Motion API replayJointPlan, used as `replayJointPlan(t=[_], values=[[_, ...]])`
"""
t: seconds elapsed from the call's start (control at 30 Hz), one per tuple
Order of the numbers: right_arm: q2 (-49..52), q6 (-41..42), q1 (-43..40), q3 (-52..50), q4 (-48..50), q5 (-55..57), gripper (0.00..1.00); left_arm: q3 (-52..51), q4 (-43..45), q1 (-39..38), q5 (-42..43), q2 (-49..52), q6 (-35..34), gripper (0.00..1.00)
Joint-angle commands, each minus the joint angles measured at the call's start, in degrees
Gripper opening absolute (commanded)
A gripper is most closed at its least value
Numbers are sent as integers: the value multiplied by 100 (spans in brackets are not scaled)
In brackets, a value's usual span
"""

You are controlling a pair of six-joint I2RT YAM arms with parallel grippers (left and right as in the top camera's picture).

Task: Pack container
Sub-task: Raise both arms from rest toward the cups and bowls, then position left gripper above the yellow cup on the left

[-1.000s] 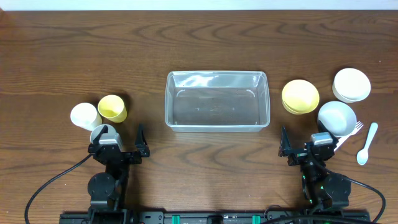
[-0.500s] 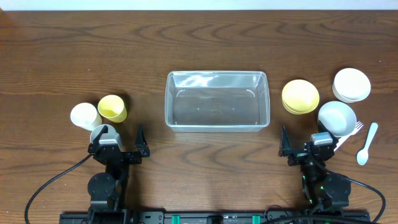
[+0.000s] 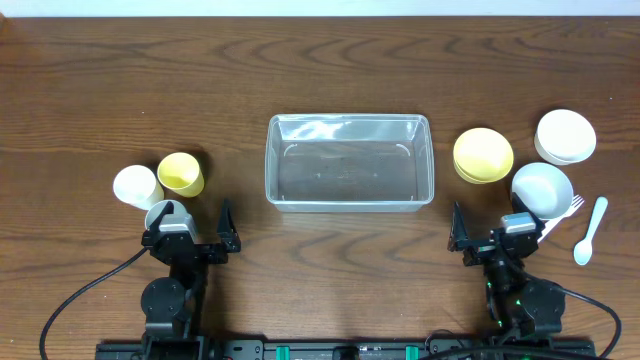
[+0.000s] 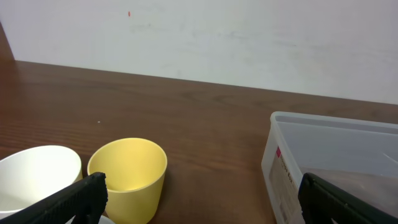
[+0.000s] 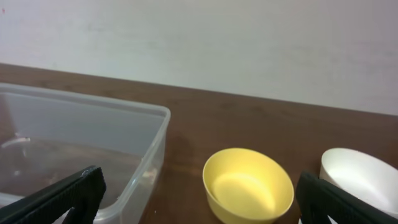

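The left gripper (image 3: 188, 238) is held raised at the near edge of the table (image 3: 100, 80), jaws spread wide with nothing between them. In the left wrist view its black fingertips (image 4: 81, 198) sit at opposite bottom corners, well apart. Just ahead of it and slightly to its left stand a yellow cup (image 3: 181, 173) and a white cup (image 3: 136, 186), side by side. A third pale cup (image 3: 163, 213) is tucked partly under the gripper's body.

The right gripper (image 3: 497, 238) is likewise wide open and empty. A yellow bowl (image 3: 483, 155) stands just ahead of it, and a white bowl (image 3: 542, 189) lies close by, ahead and to its right. A second white bowl (image 3: 565, 136) is farther out the same way, and a white spoon (image 3: 590, 230) lies off to its right (a fork (image 3: 574, 204) seems to peek from under the nearer white bowl, though little of it shows).

The container (image 3: 350, 204) lies ahead and inward of both tools: forward-right of the left gripper, forward-left of the right one. It looks empty. Its long axis runs side to side, crosswise to the way both grippers point, so each arm has one short end toward its own side. Neither arm looks clearly nearer, since the bin sits about midway between them. Most likely each arm will lift what stands before it and carry it inward over the near rim.
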Motion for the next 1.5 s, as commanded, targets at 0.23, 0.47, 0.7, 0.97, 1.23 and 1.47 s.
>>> replayJointPlan(t=[0.23,0.47,0.7,0.97,1.23,1.47], values=[[-31,-24,57,-9,70,-42,99,-55,-275,35,-175,-35,-48,98],[-31,369,57,-7,9,-85,99,-55,-278,35,-177,-35,-201,98],[275,774,57,463,-323,83,99,575,-986,35,-173,72,-678,98],[2448,715,57,2236,-1078,85,99,3062,-2931,35,-175,1648,-675,98],[5781,151,57,5154,-3818,-367,99,5661,-5541,35,-177,4046,-671,98],[7517,256,57,6548,-4754,-472,92,6594,-6546,35,-173,5230,-656,98]])
